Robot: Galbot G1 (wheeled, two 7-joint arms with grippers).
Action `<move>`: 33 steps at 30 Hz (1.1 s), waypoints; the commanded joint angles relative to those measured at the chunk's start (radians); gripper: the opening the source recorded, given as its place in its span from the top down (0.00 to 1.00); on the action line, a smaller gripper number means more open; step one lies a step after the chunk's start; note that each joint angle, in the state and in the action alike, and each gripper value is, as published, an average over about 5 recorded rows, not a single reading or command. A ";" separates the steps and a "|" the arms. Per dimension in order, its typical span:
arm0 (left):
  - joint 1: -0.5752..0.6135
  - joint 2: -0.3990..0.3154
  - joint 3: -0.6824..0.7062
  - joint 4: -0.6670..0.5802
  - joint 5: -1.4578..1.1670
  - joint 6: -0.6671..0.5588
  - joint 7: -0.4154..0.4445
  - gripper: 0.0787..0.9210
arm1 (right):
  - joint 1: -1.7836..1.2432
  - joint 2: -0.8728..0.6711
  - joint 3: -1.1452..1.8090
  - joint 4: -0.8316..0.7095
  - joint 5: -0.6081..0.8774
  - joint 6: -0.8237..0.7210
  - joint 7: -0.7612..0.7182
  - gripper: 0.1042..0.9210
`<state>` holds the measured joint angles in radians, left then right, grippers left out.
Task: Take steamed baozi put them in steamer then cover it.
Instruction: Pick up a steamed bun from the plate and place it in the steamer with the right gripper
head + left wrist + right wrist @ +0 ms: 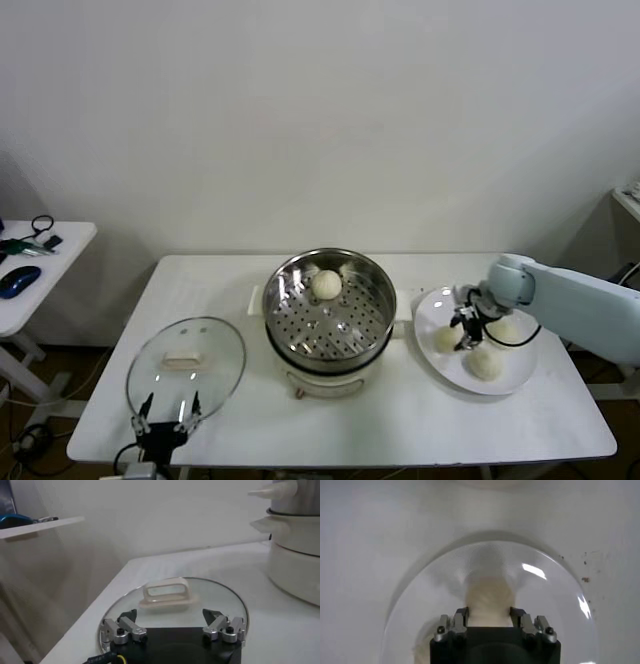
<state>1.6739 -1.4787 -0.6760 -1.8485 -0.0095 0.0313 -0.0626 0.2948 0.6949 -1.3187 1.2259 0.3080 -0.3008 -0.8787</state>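
Note:
The steamer (372, 290) stands mid-table with one baozi (326, 284) on its perforated tray. Three baozi lie on a white plate (520, 375) to the right, at the left (446, 340), the front (485, 364) and the back (504, 330). My right gripper (465, 330) is down at the plate, shut on the left baozi (489, 597), with a finger pressed on each side (489, 613). The cover (187, 365) lies flat at the front left. My left gripper (167, 410) is open and empty over its near rim, just short of the cream handle (166, 594).
A side table (60, 250) at the far left holds a blue mouse (20, 281), scissors and a green-handled tool. The steamer's white base and handle (295, 555) rise to the right of the cover. The table's front edge is close to my left gripper (170, 615).

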 commanded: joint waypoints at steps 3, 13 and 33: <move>0.003 0.000 0.003 -0.007 0.006 0.001 -0.001 0.12 | 0.596 0.039 -0.356 0.074 0.264 0.049 -0.107 0.43; -0.002 -0.001 0.017 -0.014 0.006 0.014 -0.001 0.12 | 0.931 0.244 -0.312 0.396 0.754 -0.178 0.029 0.43; 0.003 -0.005 0.018 -0.030 0.009 0.020 0.002 0.12 | 0.352 0.562 -0.174 0.261 0.554 -0.388 0.331 0.43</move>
<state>1.6755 -1.4832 -0.6576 -1.8774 -0.0008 0.0505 -0.0604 0.8289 1.1255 -1.5131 1.5690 0.9117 -0.6117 -0.6487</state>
